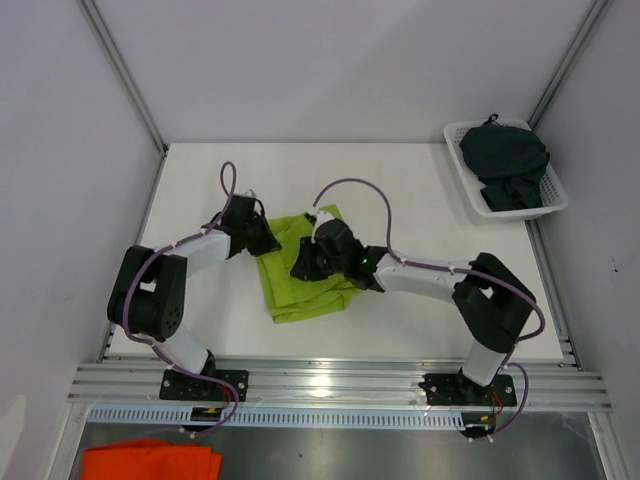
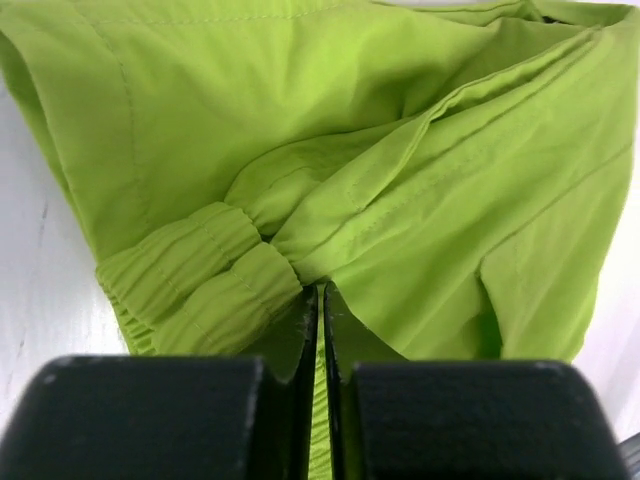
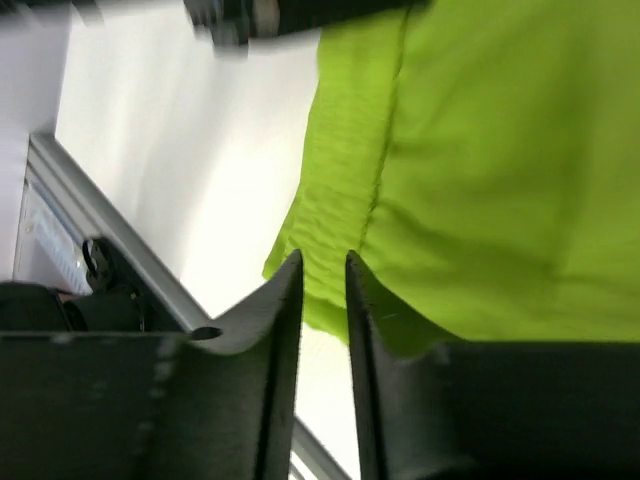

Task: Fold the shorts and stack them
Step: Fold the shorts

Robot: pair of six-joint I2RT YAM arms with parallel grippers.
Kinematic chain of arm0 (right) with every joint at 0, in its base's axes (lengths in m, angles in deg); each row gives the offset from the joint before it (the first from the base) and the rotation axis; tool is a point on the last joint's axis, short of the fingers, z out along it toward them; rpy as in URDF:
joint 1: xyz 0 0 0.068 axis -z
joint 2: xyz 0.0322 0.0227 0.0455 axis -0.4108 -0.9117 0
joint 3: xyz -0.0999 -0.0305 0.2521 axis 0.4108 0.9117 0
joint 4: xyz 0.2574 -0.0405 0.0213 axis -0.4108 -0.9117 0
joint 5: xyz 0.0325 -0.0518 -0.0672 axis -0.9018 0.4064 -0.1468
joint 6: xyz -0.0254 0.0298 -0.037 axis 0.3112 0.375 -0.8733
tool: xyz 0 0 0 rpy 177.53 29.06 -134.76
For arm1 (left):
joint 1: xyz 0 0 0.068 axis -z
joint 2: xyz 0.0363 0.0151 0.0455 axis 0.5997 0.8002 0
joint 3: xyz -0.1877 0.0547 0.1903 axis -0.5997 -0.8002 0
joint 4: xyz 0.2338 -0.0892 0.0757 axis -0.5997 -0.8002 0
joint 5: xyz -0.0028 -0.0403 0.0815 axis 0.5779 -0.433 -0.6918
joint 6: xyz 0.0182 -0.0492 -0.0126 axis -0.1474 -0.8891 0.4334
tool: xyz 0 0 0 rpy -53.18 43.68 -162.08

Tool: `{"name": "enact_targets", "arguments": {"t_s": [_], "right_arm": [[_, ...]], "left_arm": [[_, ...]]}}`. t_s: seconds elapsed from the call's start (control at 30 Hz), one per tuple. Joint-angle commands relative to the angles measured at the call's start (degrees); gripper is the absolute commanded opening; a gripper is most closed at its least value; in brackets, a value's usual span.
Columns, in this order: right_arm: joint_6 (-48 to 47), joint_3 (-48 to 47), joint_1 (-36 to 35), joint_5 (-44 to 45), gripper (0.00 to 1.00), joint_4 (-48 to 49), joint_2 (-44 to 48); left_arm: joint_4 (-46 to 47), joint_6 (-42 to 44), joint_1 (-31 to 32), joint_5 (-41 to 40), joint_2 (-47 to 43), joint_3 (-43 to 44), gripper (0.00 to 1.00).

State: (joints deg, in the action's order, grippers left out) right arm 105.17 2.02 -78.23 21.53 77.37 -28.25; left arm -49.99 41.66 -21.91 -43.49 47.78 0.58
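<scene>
the task is looking to be in its early half. the lime green shorts (image 1: 305,275) are lying in the middle of the worktop (image 1: 400,190), already gathered into a smaller, roughly square shape. the layers are sitting uneven, so i am judging that the folding of this pair is not yet finished. the dark shorts (image 1: 505,160) are lying crumpled in the white basket (image 1: 556,195) at the far right corner, well apart from both arms. they are not folded, and nothing is stacked yet. the orange cloth (image 1: 150,462) is lying below the near edge of the worktop.

the left tool (image 2: 320,295) is clenched on the lime green shorts. a thin layer of the cloth is showing between its pressed fingers, just beside the elastic band (image 2: 190,280). in the top view it is sitting at the far left side of this pair.

the right tool (image 3: 322,262) is hanging over the ruffled edge of the same pair, near the middle of the worktop. its jaws are standing a little apart, and no cloth is looking pinched between them, so i am reading it as released.
</scene>
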Motion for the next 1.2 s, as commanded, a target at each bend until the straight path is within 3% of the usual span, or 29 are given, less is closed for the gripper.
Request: {"name": "enact_targets", "arguments": {"t_s": [0.0, 0.13, 0.17, 0.23, 0.33, 0.37, 0.4, 0.43, 0.6, 1.03, 1.13, 1.17], "right_arm": [[-6.8, -4.5, 5.5, 5.0, 0.27, -9.5, 5.9], [-9.2, -6.0, 16.4, 0.7, 0.41, -13.3, 5.3], [-10.0, -6.4, 18.2, -0.2, 0.42, -14.0, 4.8], [-11.9, -8.7, 22.8, -3.2, 0.48, -15.5, 2.5], [-15.9, -13.0, 26.4, -6.9, 0.59, -16.7, -1.3], [-16.7, -13.8, 27.9, -7.1, 0.63, -16.4, -2.2], [-17.3, -14.4, 28.6, -7.4, 0.73, -15.9, -3.0], [-17.7, -15.0, 29.4, -9.9, 0.75, -15.3, -4.7], [-16.8, -18.9, 33.5, -23.0, 0.76, -11.9, -11.5], [-14.6, -23.4, 32.7, -37.1, 0.76, -8.2, -23.4], [-14.2, -23.6, 32.2, -35.9, 0.7, -8.4, -24.4], [-13.9, -23.6, 32.3, -35.5, 0.62, -8.2, -24.6]], "left_arm": [[-2.0, 2.0, -0.7, -1.2, -4.9, 2.6, 0.08], [-4.6, 1.4, -0.6, -2.3, -10.5, 2.0, 0.27], [-5.3, 1.2, -0.6, -2.4, -12.7, 1.4, 0.37], [-6.5, 0.7, -0.5, -2.9, -15.8, 0.4, 0.48], [-7.6, 0.0, -0.4, -3.6, -19.2, -2.5, 0.58], [-8.0, -0.8, 0.1, -3.9, -20.7, -3.2, 0.7], [-7.7, -0.9, 0.4, -4.0, -23.7, -4.1, 0.76], [-7.6, -1.1, 0.7, -3.8, -25.2, -6.2, 0.86], [-9.8, -0.9, 1.0, -3.4, -31.3, -8.7, 0.96], [-12.9, 0.1, 1.0, -3.8, -38.5, -11.5, 0.96], [-13.1, 0.3, 1.0, -4.5, -39.2, -11.1, 0.96], [-13.1, 0.4, 1.0, -4.5, -39.0, -11.5, 0.96]]}}
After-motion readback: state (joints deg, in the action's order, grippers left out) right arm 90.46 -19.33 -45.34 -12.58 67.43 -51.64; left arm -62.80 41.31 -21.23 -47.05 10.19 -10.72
